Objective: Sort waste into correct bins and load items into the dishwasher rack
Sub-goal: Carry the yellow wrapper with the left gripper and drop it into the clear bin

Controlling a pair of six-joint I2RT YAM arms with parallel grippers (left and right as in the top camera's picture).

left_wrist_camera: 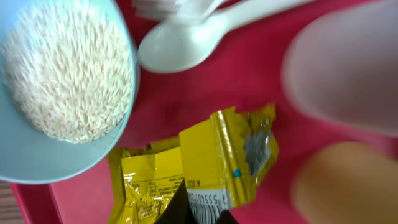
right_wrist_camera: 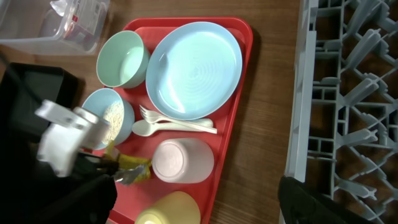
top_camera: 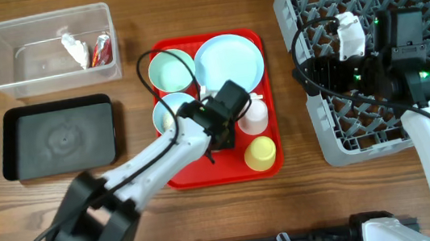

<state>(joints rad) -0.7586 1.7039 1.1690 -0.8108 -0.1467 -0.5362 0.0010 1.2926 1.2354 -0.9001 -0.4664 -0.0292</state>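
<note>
Wrapper (left_wrist_camera: 205, 168) crinkled foil, rice (left_wrist_camera: 65, 68) grainy

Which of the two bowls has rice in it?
The front bowl, beside the spoon; the rear bowl next to the plate is empty.

A tabletop robot test setup: wooden table (top_camera: 306, 207), red tray (top_camera: 237, 173), grey dishwasher rack (top_camera: 323, 145).
</note>
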